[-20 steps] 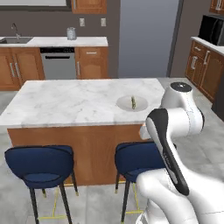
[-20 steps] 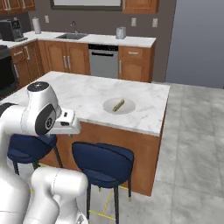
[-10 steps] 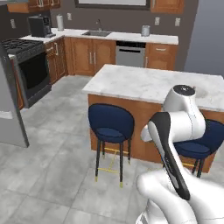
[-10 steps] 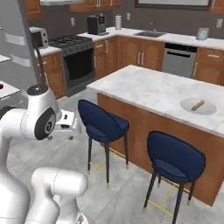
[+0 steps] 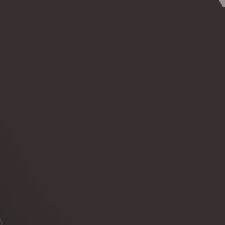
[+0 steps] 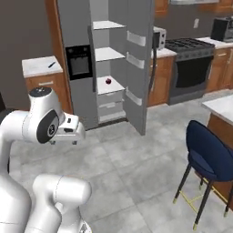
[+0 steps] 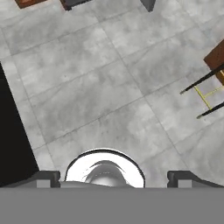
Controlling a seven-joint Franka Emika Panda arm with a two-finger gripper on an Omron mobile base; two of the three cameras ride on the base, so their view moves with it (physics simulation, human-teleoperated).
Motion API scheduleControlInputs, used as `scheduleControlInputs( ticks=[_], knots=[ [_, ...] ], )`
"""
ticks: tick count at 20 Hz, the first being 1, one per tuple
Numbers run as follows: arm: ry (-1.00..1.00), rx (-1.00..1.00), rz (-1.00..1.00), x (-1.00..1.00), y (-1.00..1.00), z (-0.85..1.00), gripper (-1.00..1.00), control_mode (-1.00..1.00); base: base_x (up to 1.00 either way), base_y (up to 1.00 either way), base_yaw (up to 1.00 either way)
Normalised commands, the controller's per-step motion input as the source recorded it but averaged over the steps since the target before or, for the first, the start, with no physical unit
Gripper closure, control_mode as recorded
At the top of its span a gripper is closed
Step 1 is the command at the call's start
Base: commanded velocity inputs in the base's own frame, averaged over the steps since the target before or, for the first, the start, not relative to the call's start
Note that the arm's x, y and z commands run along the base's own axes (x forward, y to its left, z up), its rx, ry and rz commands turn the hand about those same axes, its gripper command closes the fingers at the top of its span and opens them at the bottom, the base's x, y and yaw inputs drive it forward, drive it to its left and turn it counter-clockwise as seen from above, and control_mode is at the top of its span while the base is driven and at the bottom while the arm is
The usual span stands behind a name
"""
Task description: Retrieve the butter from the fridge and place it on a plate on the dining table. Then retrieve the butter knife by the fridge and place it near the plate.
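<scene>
Fridge stands with its door swung open, no lettering legible; the gripper hangs empty over grey floor, fingers spread wide.

We've got the butter knife lying on the tabletop left of the fridge, and a red fruit on a fridge shelf.

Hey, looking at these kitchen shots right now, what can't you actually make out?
- Left base view: a dark surface up close blocks everything.
- Knife on the counter left of the fridge: a small dark sliver in the right base view, too small to confirm.
- Table: cut off at the right edge; plate out of frame.
- Tool: open, only its tips visible, over bare floor.
</scene>
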Motion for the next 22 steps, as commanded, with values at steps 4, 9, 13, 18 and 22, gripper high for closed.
scheduleControlInputs(
  ticks=[4, 9, 13, 18, 22],
  knots=[
    [0.0, 0.0, 0.0, 0.0, 0.0, 0.0, -1.0, 1.0, 0.16, 0.98, 0.57],
    [0.0, 0.0, 0.0, 0.0, 0.0, 0.0, -1.0, 1.0, 0.76, 0.83, 0.4],
    [0.0, 0.0, 0.0, 0.0, 0.0, 0.0, -1.0, 1.0, 1.0, 0.52, 0.34],
    [0.0, 0.0, 0.0, 0.0, 0.0, 0.0, -1.0, 1.0, 1.0, 0.19, 0.21],
    [0.0, 0.0, 0.0, 0.0, 0.0, 0.0, -1.0, 1.0, 0.83, -0.01, 0.02]
  ],
)
